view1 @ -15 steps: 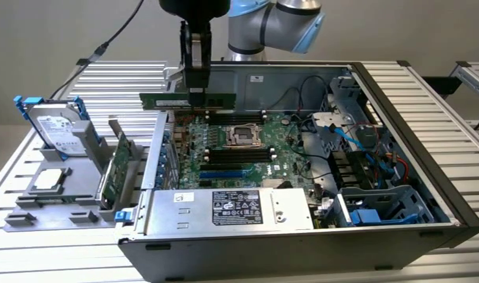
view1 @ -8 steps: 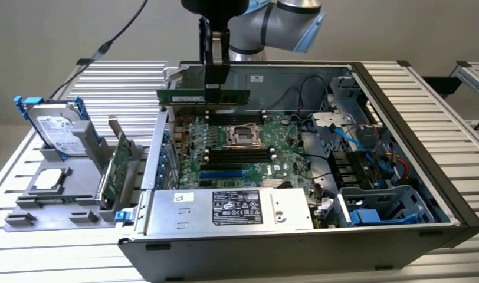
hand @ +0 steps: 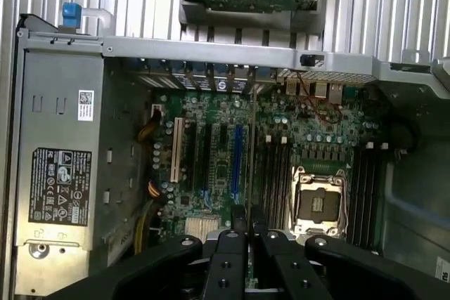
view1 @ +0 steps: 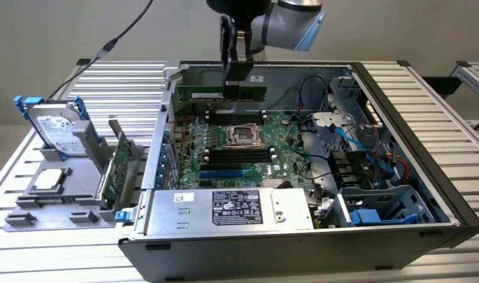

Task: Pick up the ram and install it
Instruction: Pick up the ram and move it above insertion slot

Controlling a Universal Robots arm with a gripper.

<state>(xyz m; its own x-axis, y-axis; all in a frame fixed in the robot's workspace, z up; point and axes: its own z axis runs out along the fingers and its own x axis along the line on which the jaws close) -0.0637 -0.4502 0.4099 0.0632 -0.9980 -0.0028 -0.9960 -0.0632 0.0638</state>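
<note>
Currently noting claw clamped at mid-length on the ram, stick held level and on edge inside the open computer case, near its far wall in the exterior view, above the motherboard and black slots beside the processor socket.

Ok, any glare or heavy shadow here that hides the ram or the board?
Exterior view: soft, even light with no hard shadows; the ram held in the hand stands out against the pale case wall. Wrist view: the table slats are washed out bright, while the motherboard sits dimmer inside the case, with no glare on it.
</note>
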